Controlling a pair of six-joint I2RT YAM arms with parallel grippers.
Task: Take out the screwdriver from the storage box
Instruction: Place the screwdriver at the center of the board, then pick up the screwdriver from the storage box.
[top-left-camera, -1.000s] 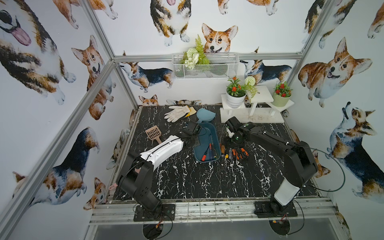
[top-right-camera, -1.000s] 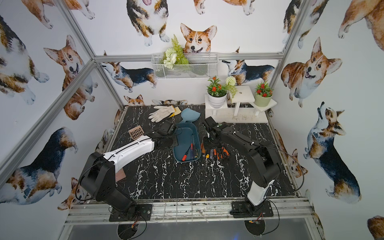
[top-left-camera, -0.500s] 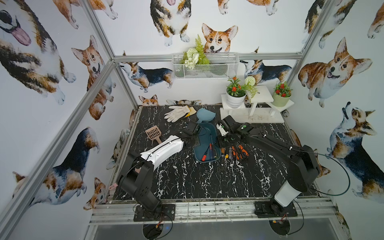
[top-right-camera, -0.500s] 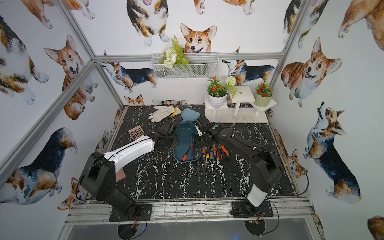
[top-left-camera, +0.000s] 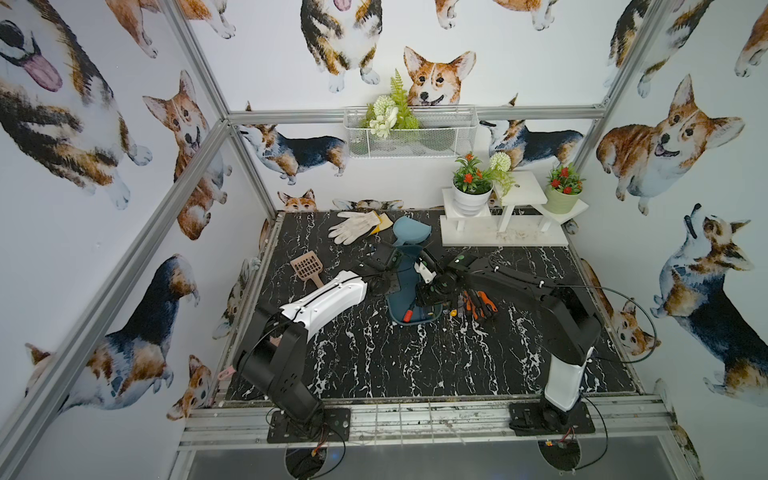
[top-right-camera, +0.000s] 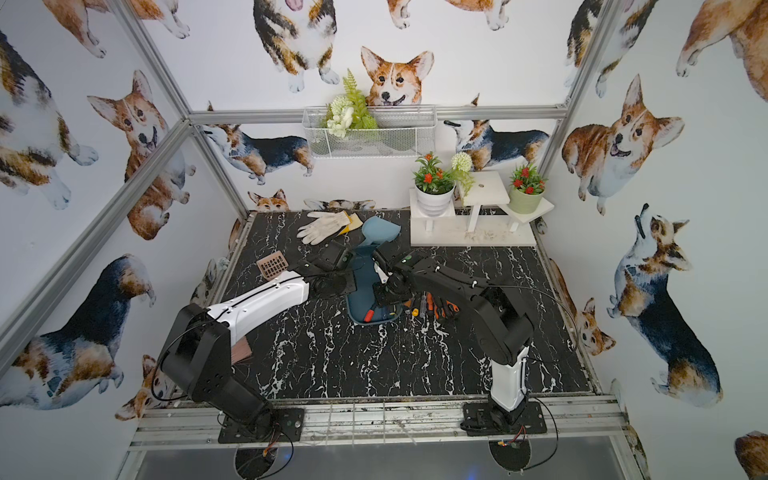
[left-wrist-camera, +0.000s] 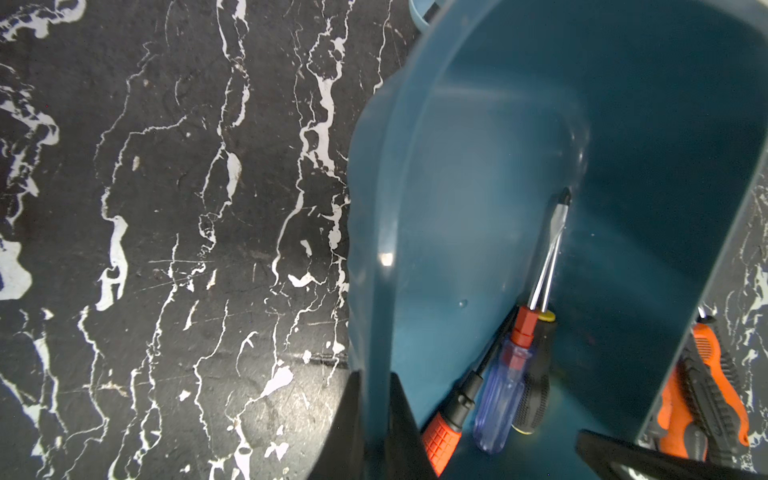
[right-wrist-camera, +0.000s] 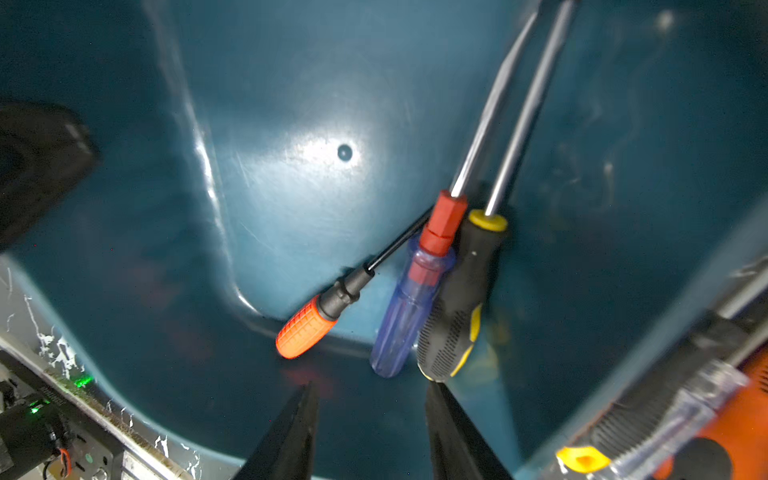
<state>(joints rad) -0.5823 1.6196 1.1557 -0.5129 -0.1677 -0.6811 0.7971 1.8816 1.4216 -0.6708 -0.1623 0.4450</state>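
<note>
The dark teal storage box sits mid-table. My left gripper is shut on the box's left wall. Three screwdrivers lie together inside it. One has an orange handle, one a clear blue handle, and one a black-and-yellow handle. My right gripper hangs open inside the box just short of the handle ends, holding nothing.
Several orange-and-black tools lie on the table right of the box. Behind it are a lighter blue dustpan, white gloves and a white plant stand; a brown scoop lies left of the box. A wire basket hangs on the back wall.
My right gripper has swung left from above the loose tools into the box, and its jaws have narrowed. The left arm has stayed put on the box wall.
</note>
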